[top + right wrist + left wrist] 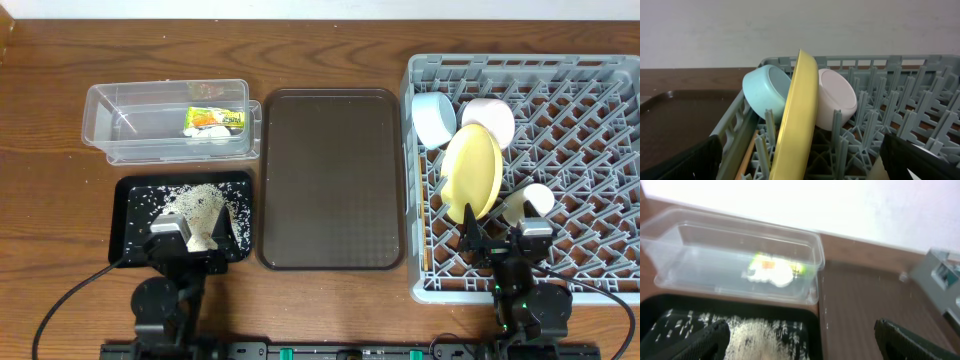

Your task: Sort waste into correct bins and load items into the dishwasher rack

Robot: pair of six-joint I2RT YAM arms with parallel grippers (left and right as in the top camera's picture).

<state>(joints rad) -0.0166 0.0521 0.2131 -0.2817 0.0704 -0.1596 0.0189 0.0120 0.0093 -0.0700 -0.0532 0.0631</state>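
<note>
The grey dishwasher rack (pixel 590 110) holds the yellow plate (pixel 472 172) on edge, the light blue bowl (pixel 433 118), the white bowl (pixel 489 118), the cream cup (pixel 530 202) and the chopsticks (pixel 424 235) along its left wall. The clear tub (pixel 140 122) holds the green-and-orange wrapper (pixel 214 119) and the white tissue (pixel 776 276). Rice grains (pixel 195 208) lie in the black tray (pixel 130 190). My left gripper (pixel 800 342) is open and empty over the black tray's near edge. My right gripper (pixel 805 160) is open and empty above the rack's front, facing the plate (pixel 799 115).
A large dark brown serving tray (pixel 330 180) lies between the bins and the rack. Both arm bases stand at the table's front edge. A few rice grains cling to the black tray's rim near the brown tray (pixel 865 315).
</note>
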